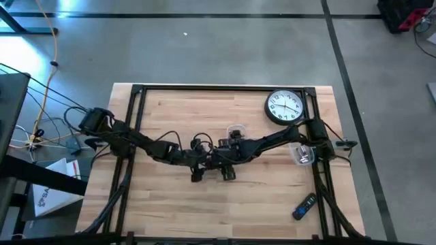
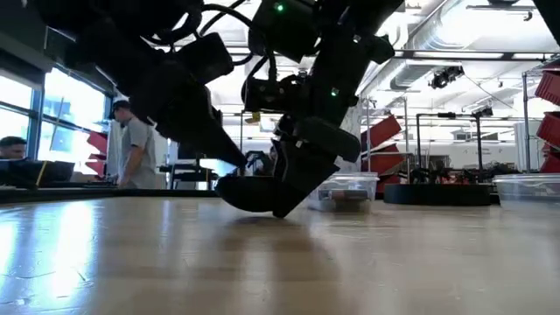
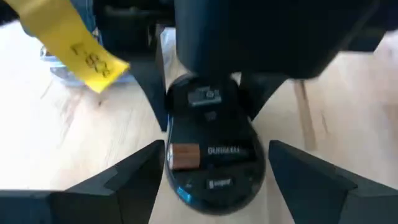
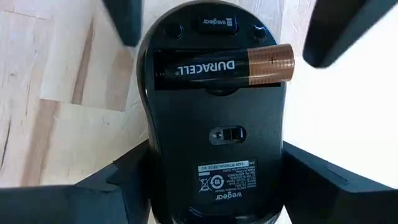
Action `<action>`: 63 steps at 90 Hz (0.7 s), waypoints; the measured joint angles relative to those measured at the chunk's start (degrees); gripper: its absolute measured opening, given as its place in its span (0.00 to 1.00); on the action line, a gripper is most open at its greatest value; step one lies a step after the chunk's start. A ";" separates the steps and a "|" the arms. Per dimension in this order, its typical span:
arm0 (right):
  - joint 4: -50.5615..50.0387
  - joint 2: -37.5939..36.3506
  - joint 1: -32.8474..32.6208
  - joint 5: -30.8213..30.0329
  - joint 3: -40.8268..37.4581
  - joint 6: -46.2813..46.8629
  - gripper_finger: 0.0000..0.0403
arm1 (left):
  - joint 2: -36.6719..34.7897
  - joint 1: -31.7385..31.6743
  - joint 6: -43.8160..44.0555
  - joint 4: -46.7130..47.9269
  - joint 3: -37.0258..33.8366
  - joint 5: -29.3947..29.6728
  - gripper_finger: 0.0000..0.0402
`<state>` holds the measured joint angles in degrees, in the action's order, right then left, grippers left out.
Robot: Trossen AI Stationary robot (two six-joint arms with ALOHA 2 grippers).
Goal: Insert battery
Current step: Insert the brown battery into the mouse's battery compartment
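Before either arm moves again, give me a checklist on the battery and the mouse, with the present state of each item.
1. Battery lies in the bay of the upturned mouse: ok.
2. Battery fully seated: not ok; its copper end sticks out past the bay's edge in the right wrist view.
3. Right gripper closed, fingers gripping either side of the mouse: ok.
4. Left gripper open, fingers flanking the mouse's other end: ok.
5. Left gripper pressing the mouse: cannot tell.
6. Battery cover located: cannot tell; none shows in any view.
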<state>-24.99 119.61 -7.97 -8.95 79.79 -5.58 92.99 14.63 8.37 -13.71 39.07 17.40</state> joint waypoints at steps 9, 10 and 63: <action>0.12 0.00 0.00 0.00 0.00 0.02 0.61 | 0.00 0.18 -0.11 -0.04 0.00 1.12 0.62; 0.14 0.00 0.00 0.00 0.00 0.02 0.61 | 0.00 0.18 -0.12 -0.03 0.00 1.24 0.61; 0.42 0.00 0.02 0.10 -0.02 -0.03 0.61 | 0.02 -0.07 0.41 -0.29 0.00 3.67 0.45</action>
<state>-24.58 119.61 -7.94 -8.85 79.77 -5.61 93.01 14.56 8.78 -14.00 39.07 21.07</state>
